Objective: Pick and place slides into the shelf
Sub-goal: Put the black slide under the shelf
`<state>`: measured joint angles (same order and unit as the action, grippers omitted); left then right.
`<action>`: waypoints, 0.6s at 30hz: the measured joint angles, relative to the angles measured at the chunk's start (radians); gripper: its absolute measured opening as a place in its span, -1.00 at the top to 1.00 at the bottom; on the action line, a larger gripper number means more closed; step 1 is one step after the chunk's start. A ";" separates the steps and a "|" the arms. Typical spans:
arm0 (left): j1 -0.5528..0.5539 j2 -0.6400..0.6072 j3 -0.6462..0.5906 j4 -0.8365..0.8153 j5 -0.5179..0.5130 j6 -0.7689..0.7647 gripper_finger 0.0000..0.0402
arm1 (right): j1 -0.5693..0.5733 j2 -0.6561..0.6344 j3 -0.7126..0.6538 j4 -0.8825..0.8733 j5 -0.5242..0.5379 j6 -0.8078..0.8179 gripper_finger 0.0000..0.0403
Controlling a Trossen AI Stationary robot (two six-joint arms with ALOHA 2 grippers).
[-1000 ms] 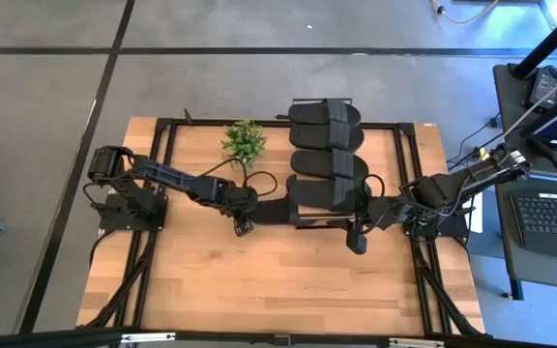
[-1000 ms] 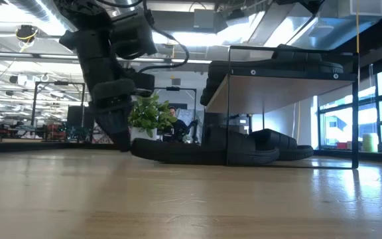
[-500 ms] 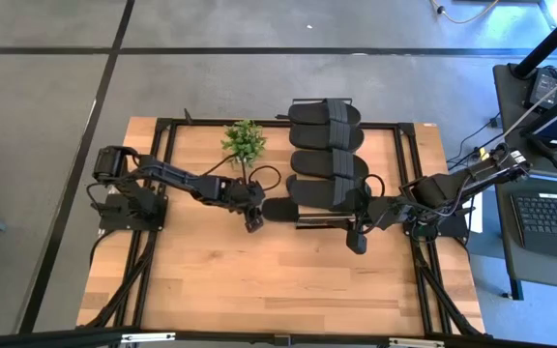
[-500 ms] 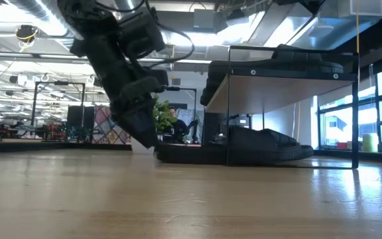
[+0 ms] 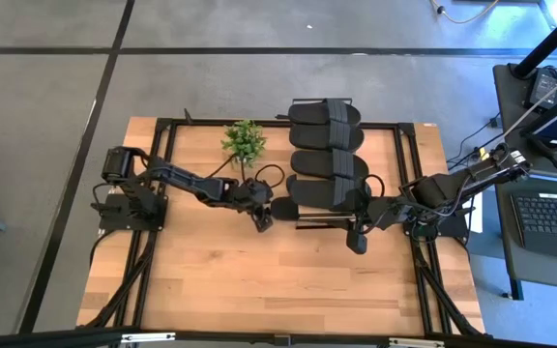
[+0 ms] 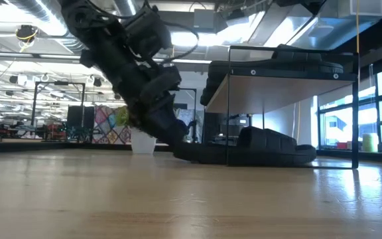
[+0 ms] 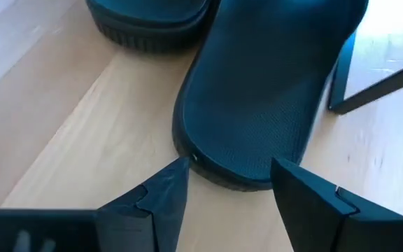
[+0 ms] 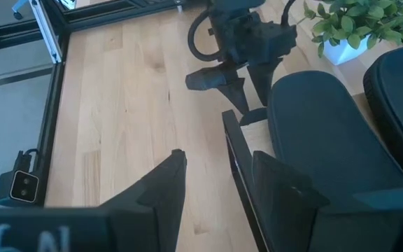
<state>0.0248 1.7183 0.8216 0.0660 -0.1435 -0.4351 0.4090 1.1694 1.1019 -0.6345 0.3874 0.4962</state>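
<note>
I had the left gripper (image 7: 226, 183) open against the heel of a slide (image 7: 257, 98) half under the shelf (image 5: 356, 208) — right gripper (image 8: 212, 183) open beside the shelf — next, push it fully in.

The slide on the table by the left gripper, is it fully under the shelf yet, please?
Not fully: the slide's heel sticks out past the shelf at the open left gripper.

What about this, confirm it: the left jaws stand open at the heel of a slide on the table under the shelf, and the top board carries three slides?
Wrong count. The high view shows four slides on the shelf's top board, not three. The rest holds: the left gripper stands open at the heel of the slide on the table.
</note>
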 joint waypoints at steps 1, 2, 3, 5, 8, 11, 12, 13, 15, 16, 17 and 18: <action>0.001 0.009 0.001 0.010 0.003 -0.003 0.03 | 0.000 0.000 0.000 -0.001 0.000 0.000 0.17; 0.002 0.023 0.010 0.016 0.004 -0.005 0.03 | 0.000 0.000 0.000 -0.003 0.000 0.000 0.17; 0.003 0.037 0.019 0.021 0.004 -0.002 0.03 | 0.000 0.000 0.000 -0.009 0.000 0.000 0.17; 0.004 0.041 0.033 0.004 0.006 0.001 0.03 | 0.000 0.000 0.000 -0.022 0.000 0.001 0.17; 0.003 0.030 0.072 -0.011 0.008 0.038 0.03 | 0.000 0.000 0.000 -0.052 -0.001 0.025 0.17; 0.003 0.020 0.132 -0.128 0.006 0.082 0.03 | 0.000 0.000 0.000 -0.077 -0.001 0.052 0.17; 0.003 0.020 0.151 -0.185 0.001 0.093 0.03 | 0.001 0.000 0.000 -0.087 0.000 0.058 0.17; 0.003 0.020 0.170 -0.235 -0.007 0.104 0.03 | 0.002 0.000 0.000 -0.090 0.000 0.068 0.17; 0.003 0.021 0.202 -0.296 -0.021 0.126 0.03 | 0.002 0.000 0.000 -0.101 -0.001 0.072 0.17; 0.003 0.021 0.212 -0.311 -0.028 0.131 0.03 | 0.002 0.000 0.000 -0.103 -0.001 0.072 0.17; 0.003 0.020 0.215 -0.322 -0.039 0.132 0.03 | 0.002 0.000 0.000 -0.101 -0.001 0.072 0.17; 0.003 0.020 0.214 -0.330 -0.049 0.132 0.03 | 0.003 0.000 0.000 -0.102 -0.001 0.072 0.17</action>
<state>0.0280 1.7382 1.0358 -0.2636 -0.1928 -0.3027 0.4117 1.1694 1.1019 -0.7362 0.3866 0.5682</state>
